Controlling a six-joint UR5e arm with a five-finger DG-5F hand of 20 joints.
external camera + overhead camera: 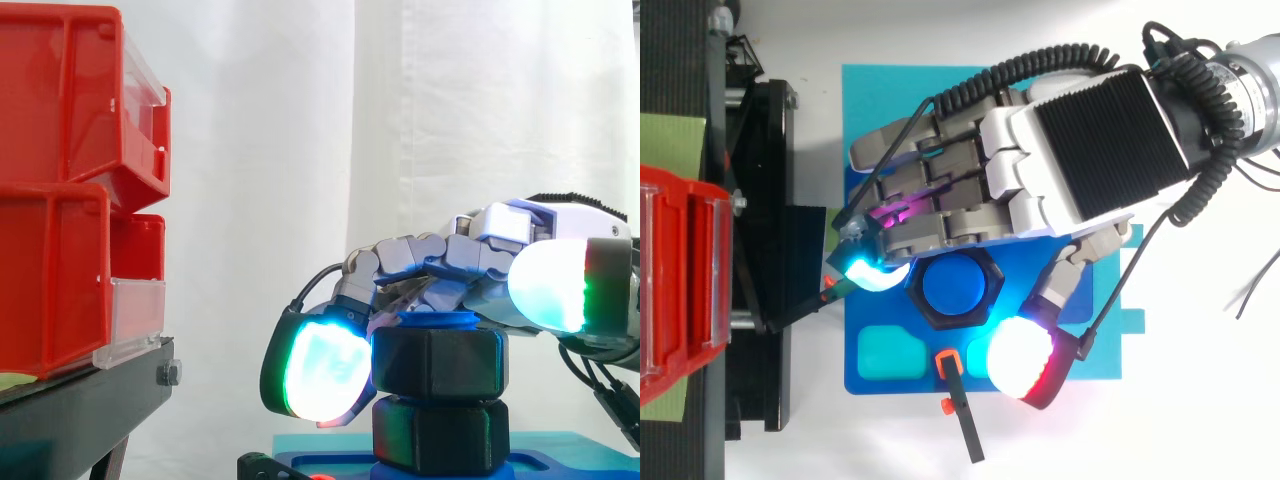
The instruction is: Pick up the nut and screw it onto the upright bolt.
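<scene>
A black hexagonal nut (437,362) sits high on the upright blue bolt (953,285), whose round top shows through the nut's middle. Below the nut on the same bolt is a second black hexagonal piece (440,432). My hand (1040,180) reaches over the bolt from the right, with its fingers curled down round the nut. One green-glowing fingertip (318,373) presses on the nut's left side. The white-glowing thumb pad (1020,358) stands at the nut's other side.
The bolt stands in a blue fixture (880,375) on a light blue plate (870,95). A small orange-and-black clamp (955,385) lies at the fixture's front edge. Red bins (60,200) on a black stand (80,400) rise close to the left.
</scene>
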